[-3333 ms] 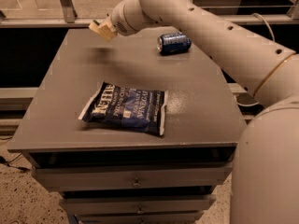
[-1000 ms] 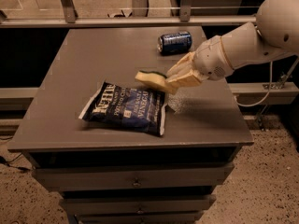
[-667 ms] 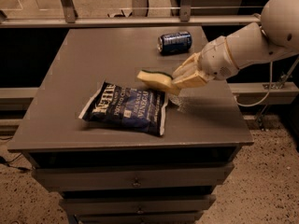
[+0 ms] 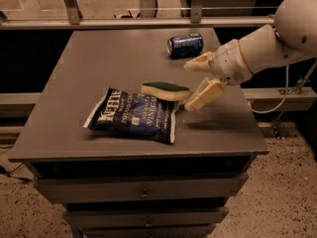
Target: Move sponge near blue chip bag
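The sponge, pale yellow with a dark green top, lies flat at the upper right edge of the blue chip bag, touching or partly resting on it. The bag lies flat on the grey table, its white "Kettle" lettering showing. My gripper is just right of the sponge, open, with one finger high and the other finger low. The sponge is free of the fingers.
A small blue drink can lies on its side at the back of the table, just behind my gripper. My white arm reaches in from the right. A metal railing runs behind the table. Drawers are below the tabletop.
My gripper carried the sponge from the back left of the table over to the bag. It has since opened, and the sponge now lies by the bag, out of the fingers.
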You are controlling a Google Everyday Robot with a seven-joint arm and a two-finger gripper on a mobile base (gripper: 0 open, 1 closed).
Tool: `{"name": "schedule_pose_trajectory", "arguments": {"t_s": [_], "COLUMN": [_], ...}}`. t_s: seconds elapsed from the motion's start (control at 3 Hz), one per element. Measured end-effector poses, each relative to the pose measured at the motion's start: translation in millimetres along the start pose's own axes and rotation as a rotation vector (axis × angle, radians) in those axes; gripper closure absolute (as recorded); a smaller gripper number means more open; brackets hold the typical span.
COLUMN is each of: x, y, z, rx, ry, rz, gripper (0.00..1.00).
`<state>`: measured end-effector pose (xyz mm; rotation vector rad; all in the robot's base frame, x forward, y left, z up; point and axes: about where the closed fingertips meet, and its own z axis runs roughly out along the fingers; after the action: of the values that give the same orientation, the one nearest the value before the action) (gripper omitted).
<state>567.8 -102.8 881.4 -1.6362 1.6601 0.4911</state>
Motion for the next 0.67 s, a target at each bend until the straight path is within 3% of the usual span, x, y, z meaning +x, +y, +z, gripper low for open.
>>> {"name": "schedule_pose_trajectory", "arguments": {"t_s": [0.33,0.67], "x": [-0.1,7.3], "y": [-0.4,-9.5], "z": [0.4,-9.9], "rx": [0.0,0.036], "ry": [0.002,-0.008], "rz": [-0.002,0.019], "gripper": [0.0,0.0]}}
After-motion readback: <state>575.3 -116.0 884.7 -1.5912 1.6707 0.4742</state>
